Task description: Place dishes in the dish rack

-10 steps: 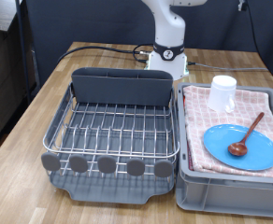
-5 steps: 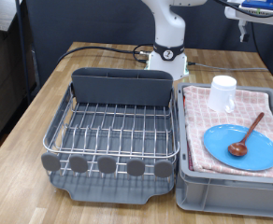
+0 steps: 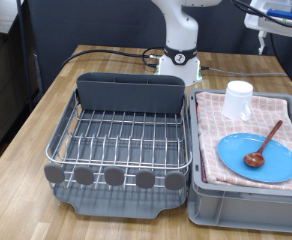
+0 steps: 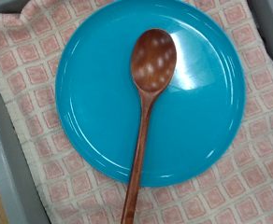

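Currently gripper partly in exterior view, at top right corner; open. Robot arm (image 3: pixel 181 30) base column visible, at exterior view's top, behind rack.

Dish rack (image 3: pixel 121 140) on wooden table (image 3: pixel 46 95), exterior view's left; wire grid bare, caddy (image 3: pixel 129 93) at its far end.

Grey crate (image 3: pixel 248 208) just beside rack, exterior view's right, lined with pink checked cloth (image 3: pixel 276 108).

Blue plate (image 3: pixel 271 165) flat on cloth, near end. Wooden spoon (image 3: pixel 264 144) across plate, bowl on plate, handle running past rim over cloth. White cup (image 3: pixel 239 99) on cloth, far end, apart from plate.

Wrist view looks straight down on plate (image 4: pixel 99 93) and spoon (image 4: pixel 146 112).
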Motion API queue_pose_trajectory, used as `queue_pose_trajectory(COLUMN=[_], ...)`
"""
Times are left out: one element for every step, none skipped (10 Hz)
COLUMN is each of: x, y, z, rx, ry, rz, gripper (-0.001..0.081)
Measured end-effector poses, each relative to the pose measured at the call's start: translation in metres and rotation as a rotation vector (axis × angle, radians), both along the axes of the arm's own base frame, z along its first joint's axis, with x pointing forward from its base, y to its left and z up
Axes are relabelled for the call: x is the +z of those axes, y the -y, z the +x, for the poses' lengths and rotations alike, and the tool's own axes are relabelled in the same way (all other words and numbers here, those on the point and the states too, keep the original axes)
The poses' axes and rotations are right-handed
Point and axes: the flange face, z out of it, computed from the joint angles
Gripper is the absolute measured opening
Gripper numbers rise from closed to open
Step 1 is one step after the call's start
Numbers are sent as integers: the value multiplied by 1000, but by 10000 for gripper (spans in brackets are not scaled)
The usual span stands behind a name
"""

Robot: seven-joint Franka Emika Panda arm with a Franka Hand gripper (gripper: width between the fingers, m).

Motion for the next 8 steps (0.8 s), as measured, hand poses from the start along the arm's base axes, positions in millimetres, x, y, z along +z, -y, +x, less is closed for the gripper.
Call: queue_pose_trajectory(x=[-14,-28,-42,-55,-67,-78,-88,-96], y=[-4,-7,-9,-10,-11,-11,-11,-11], z=[4,7,10,12,13,14,14,15], rx=[-3,-8,-16,-24,-30,-39,-52,-60], ry=[7,11,12,15,21,28,34,37], rz=[12,23,29,26,15,0,-8,-8], gripper=[803,803,803,803,803,803,803,803])
